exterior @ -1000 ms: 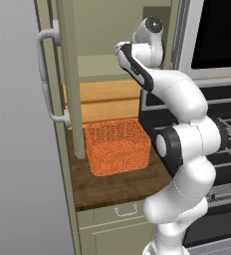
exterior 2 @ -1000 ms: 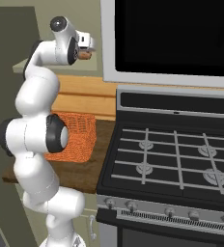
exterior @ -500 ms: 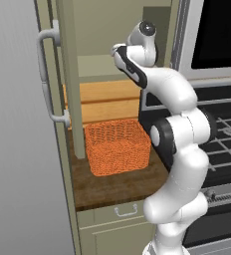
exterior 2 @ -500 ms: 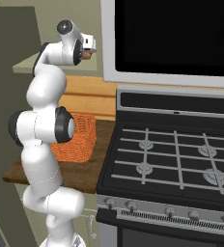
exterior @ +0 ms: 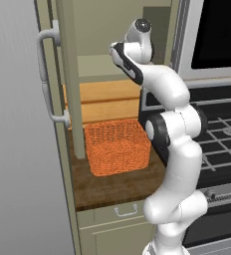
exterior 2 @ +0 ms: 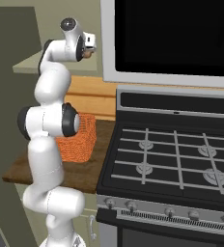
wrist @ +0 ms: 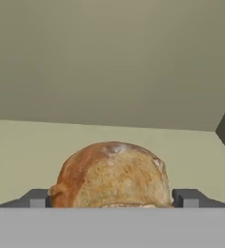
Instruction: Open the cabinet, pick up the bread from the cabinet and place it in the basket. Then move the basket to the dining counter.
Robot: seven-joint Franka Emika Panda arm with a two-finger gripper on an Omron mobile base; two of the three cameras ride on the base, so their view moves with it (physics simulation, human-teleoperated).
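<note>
The sage-green cabinet door stands swung open, its silver handle facing left. My arm reaches up onto the cabinet shelf. In the hand view the tan-brown bread lies on the shelf right in front of me, and my gripper is open with one fingertip close on each side of it. From the right, the gripper sits over the bread. The orange mesh basket rests on the wooden counter below. The dining counter is out of view.
A black gas stove adjoins the wooden counter on the right, with a dark microwave above it. A pale drawer lies under the counter. The cabinet's back wall stands close behind the bread.
The arm has reached deeper into the cabinet, bringing the hand up to the bread. The basket and the door have stayed put.
</note>
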